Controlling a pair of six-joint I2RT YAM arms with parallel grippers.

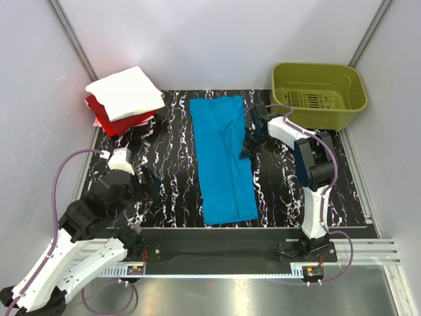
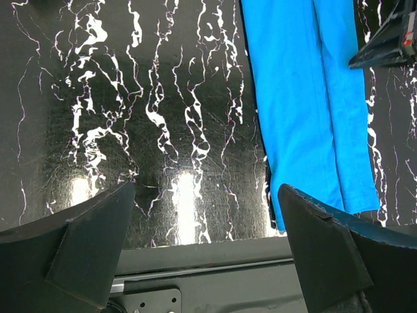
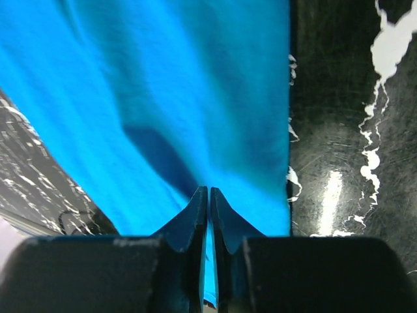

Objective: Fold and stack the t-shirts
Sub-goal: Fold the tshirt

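Note:
A turquoise-blue t-shirt (image 1: 223, 158) lies as a long narrow strip down the middle of the black marbled mat (image 1: 158, 138). My right gripper (image 1: 248, 148) sits at the strip's right edge, about mid-length. In the right wrist view its jaws (image 3: 208, 190) are pinched together, with the blue cloth (image 3: 163, 98) beneath them. A folded white t-shirt (image 1: 125, 92) rests on a folded red t-shirt (image 1: 115, 124) at the back left. My left gripper (image 1: 148, 179) hovers over the mat's near left, open and empty (image 2: 205, 189). The blue strip (image 2: 306, 98) lies to its right.
An olive-green plastic basket (image 1: 319, 95) stands at the back right corner. The mat's near edge and a metal rail (image 2: 195, 274) lie just below my left gripper. Grey walls close in the left, back and right sides.

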